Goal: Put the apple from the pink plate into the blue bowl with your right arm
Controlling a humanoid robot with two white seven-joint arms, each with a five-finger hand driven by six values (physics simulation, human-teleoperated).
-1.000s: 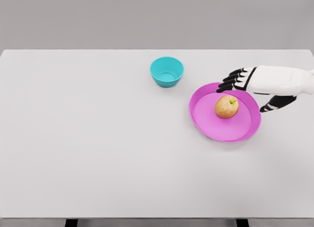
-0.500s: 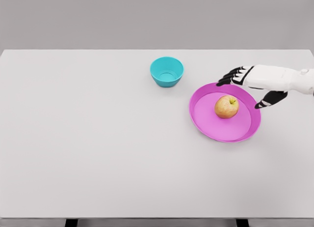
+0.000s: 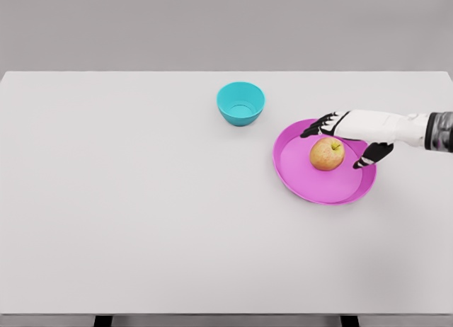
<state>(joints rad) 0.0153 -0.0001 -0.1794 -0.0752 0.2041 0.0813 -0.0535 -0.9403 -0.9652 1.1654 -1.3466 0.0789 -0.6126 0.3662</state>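
One apple sits just below the spread robot hand.

Right of the frame's centre, a pink plate lies on the white table with an apple in its upper half. The right hand reaches in from the right edge, spread open above the apple: black fingers point left past the fruit's top, the thumb drops to its right. Contact with the apple is hard to judge. A blue bowl sits apart, up and left of the plate.
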